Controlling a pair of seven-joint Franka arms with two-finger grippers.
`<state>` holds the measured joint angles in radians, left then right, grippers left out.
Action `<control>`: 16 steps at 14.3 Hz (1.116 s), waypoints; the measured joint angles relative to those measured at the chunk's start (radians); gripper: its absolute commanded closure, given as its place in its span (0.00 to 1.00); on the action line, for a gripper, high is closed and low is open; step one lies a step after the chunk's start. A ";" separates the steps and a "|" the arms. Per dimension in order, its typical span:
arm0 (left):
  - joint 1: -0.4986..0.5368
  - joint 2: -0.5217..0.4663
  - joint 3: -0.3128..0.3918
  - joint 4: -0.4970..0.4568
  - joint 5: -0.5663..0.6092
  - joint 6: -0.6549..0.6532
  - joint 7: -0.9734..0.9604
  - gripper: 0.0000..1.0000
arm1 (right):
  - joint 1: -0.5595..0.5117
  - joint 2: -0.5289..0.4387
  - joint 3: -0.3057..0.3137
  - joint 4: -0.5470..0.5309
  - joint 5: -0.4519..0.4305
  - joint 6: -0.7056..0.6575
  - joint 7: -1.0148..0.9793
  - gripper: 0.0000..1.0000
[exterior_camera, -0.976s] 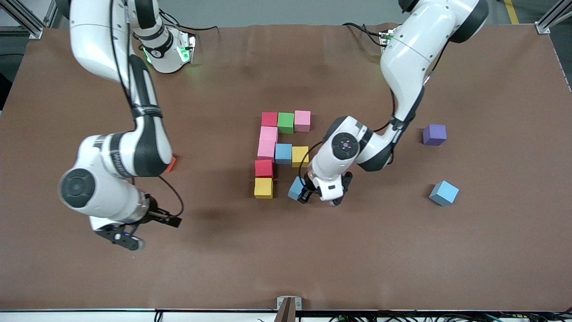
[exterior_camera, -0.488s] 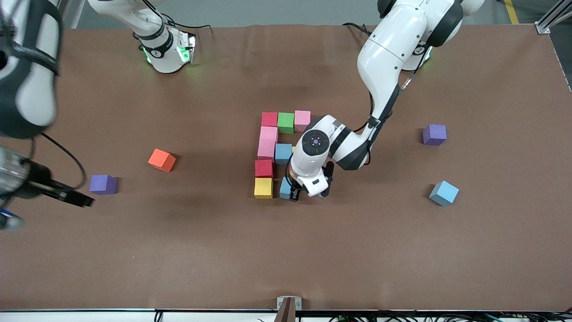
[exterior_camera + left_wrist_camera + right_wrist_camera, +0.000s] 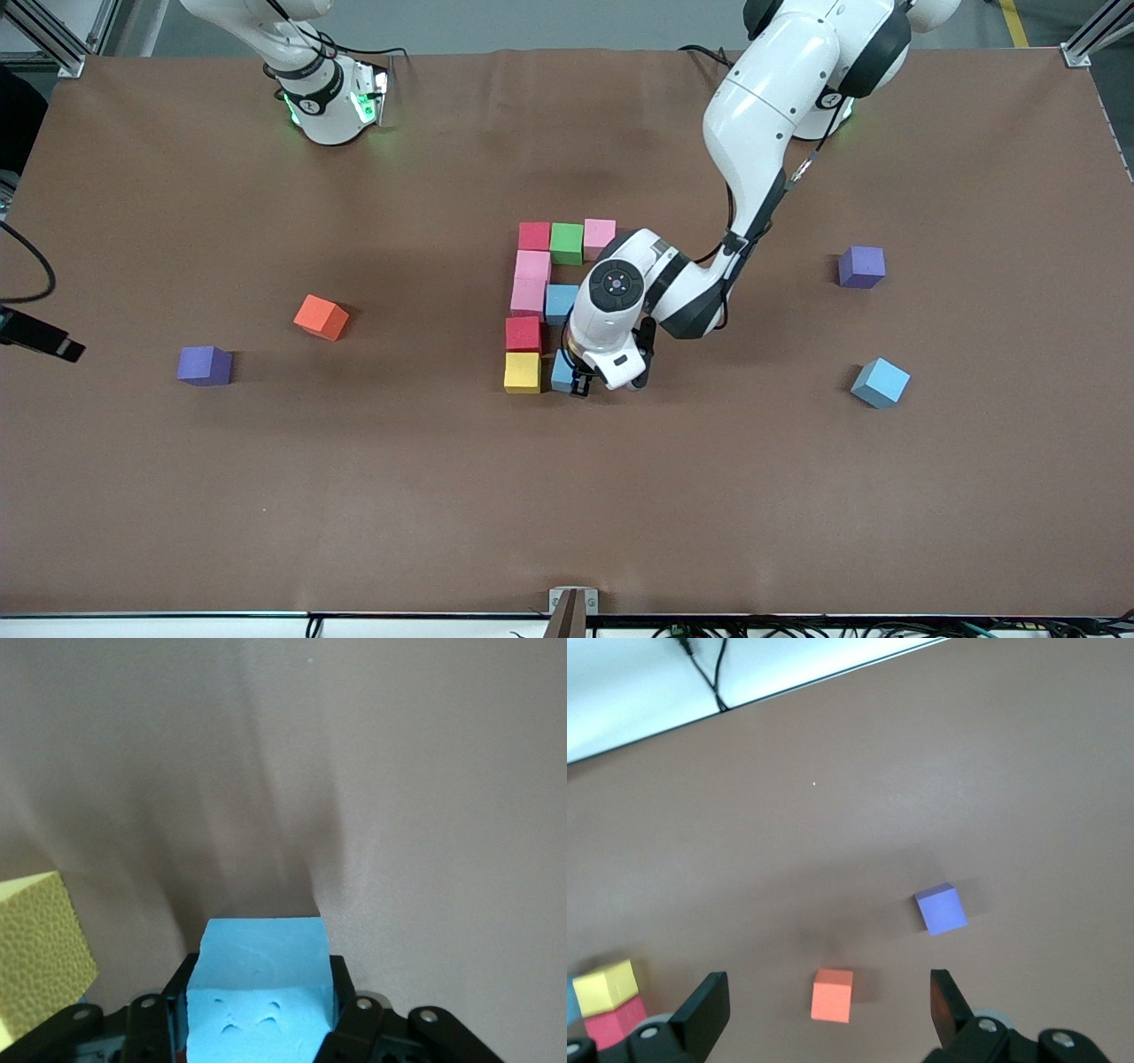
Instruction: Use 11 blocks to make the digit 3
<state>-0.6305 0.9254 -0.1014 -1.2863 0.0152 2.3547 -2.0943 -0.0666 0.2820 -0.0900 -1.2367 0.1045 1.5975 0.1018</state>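
Observation:
Coloured blocks form a partial digit 3: a row of red (image 3: 534, 236), green (image 3: 566, 243) and pink (image 3: 599, 237), then two pinks (image 3: 532, 265) nearer the camera, a light blue (image 3: 560, 303), a red (image 3: 523, 334) and a yellow block (image 3: 522, 372). My left gripper (image 3: 576, 383) is shut on a light blue block (image 3: 261, 961), held low right beside that yellow block (image 3: 35, 957). Whether they touch I cannot tell. The left arm hides part of the middle row. My right gripper (image 3: 825, 992) is open and empty, high over the orange cube (image 3: 833, 995).
A loose light blue cube (image 3: 880, 382) and a purple cube (image 3: 861, 266) lie toward the left arm's end. The orange cube (image 3: 321, 316) and another purple cube (image 3: 204, 365) lie toward the right arm's end. Bare brown mat surrounds the figure.
The left gripper has carried the light blue block in beside the yellow block. The right arm has swung up and mostly out of the front view, uncovering the orange and purple cubes.

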 measured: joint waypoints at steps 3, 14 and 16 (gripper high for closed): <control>-0.002 0.006 -0.002 0.012 -0.001 0.000 -0.070 0.89 | -0.038 -0.081 0.039 -0.089 -0.027 -0.002 -0.038 0.00; -0.027 0.054 -0.001 0.088 -0.002 0.000 -0.223 0.77 | 0.010 -0.146 0.004 -0.190 -0.088 0.003 -0.106 0.00; -0.028 0.054 -0.001 0.088 -0.002 0.000 -0.222 0.53 | 0.011 -0.184 0.005 -0.245 -0.088 0.008 -0.107 0.00</control>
<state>-0.6588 0.9793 -0.1022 -1.1980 0.0132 2.3543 -2.3162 -0.0555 0.0984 -0.0851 -1.4818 0.0167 1.6055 -0.0049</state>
